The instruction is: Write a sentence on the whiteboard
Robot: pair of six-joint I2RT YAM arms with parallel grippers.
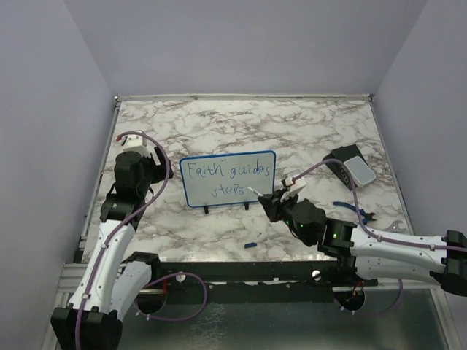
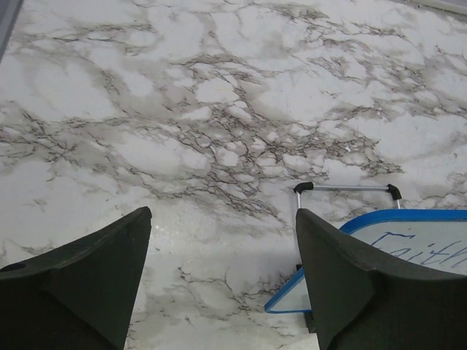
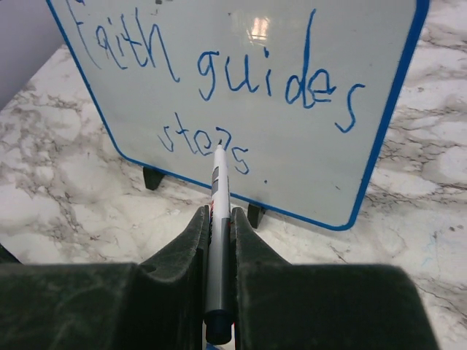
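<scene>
One whiteboard (image 1: 228,179) stands upright on the marble counter (image 1: 241,124), in the middle of the overhead view. It rests on two small black feet (image 3: 153,177). The sentence (image 1: 226,176) on it is three blue words in two lines, "Faith guides" above "steps".

There are two arms, each with one end effector. The left end effector (image 2: 222,292) is at the board's left edge in the overhead view. Its two fingers (image 2: 80,284) are spread wide with only bare counter between them, and the board's blue-framed corner shows at the lower right of its wrist view.

The right end effector (image 3: 217,219), right of centre in the overhead view, pinches one white marker (image 3: 217,189) between its pressed-together fingers. The marker's tip points at the word "steps"; I cannot tell whether it touches the board.

One dark block with a pale grey pad (image 1: 352,168) lies at the upper right of the counter. One small blue piece (image 1: 249,245) lies below the board near the counter's front edge.
</scene>
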